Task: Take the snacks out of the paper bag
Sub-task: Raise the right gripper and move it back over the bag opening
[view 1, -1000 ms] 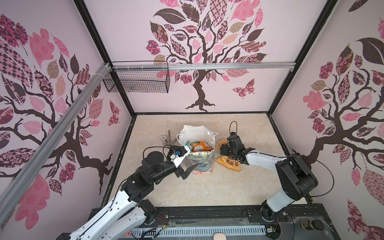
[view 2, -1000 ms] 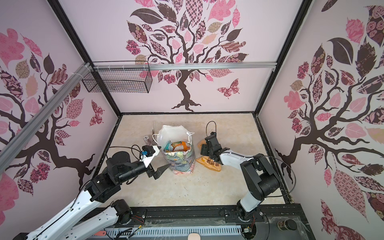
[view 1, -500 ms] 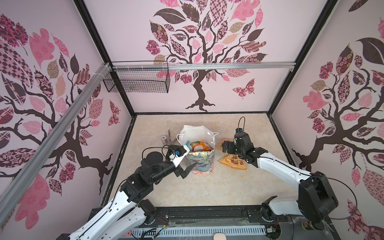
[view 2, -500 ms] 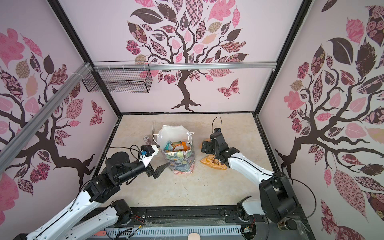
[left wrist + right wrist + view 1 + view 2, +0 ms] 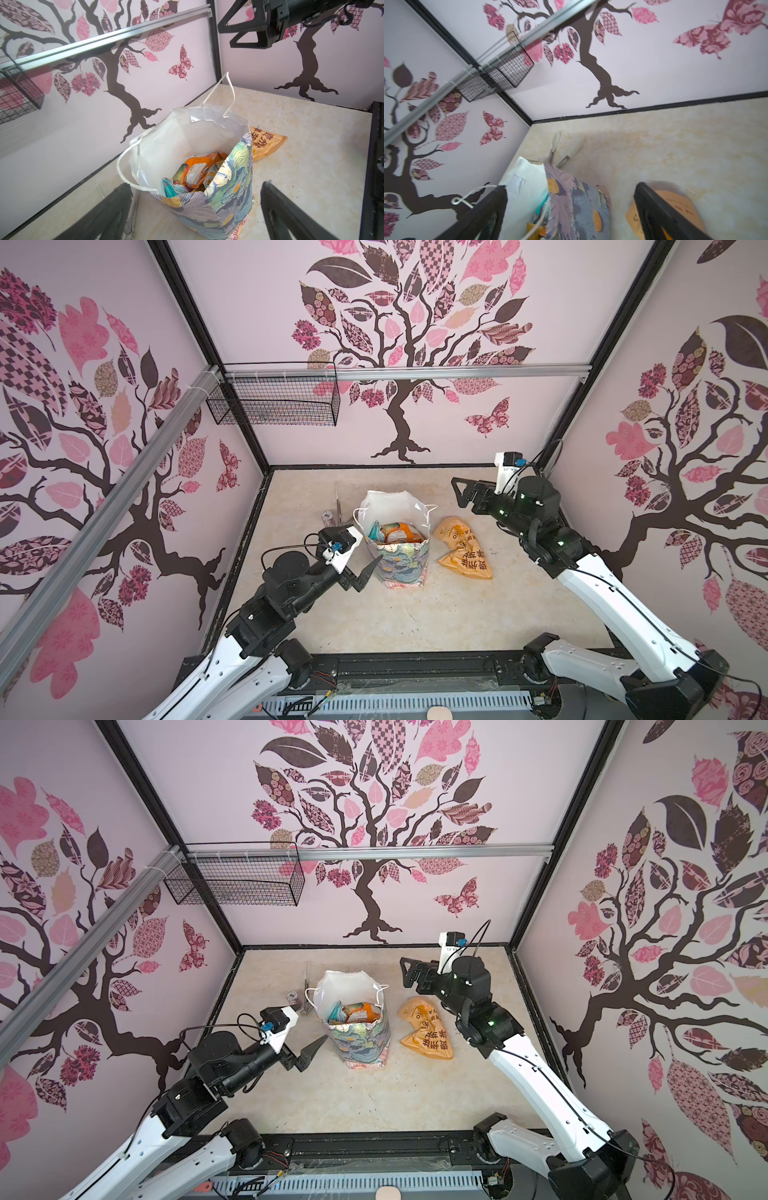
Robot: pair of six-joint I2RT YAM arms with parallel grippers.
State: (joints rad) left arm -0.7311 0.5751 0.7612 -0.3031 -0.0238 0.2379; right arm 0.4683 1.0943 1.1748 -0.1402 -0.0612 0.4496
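1. Desk (image 5: 436, 614): pale marbled top, walled on three sides. The widest bare stretch lies in front of the bag and looks a fair drop zone. The back left corner is bare.
2. Paper bag (image 5: 401, 564): upright mid-desk, mouth open, white inside. Thin paper and light, so it will likely tip or skid if a packet snags the rim. Come in from straight above.
3. Large orange packet (image 5: 465, 549): out of the bag, flat on the desk just right of it, apart from it.
4. Left jaws: spread wide, empty, raised beside the bag's left wall; contact cannot be told. Right jaws: spread wide, empty, raised above the desk to the bag's right, over the orange packet.
5. Snacks (image 5: 199, 172) left in the bag: orange, teal and yellow, bunched low. The film looks crinkly, light and slippery; a crimped edge or corner seems the best place to pinch.
6. Tongs (image 5: 307, 986): behind the bag's left side, near it.
7. Small cylinder (image 5: 328, 516): just beside the tongs.
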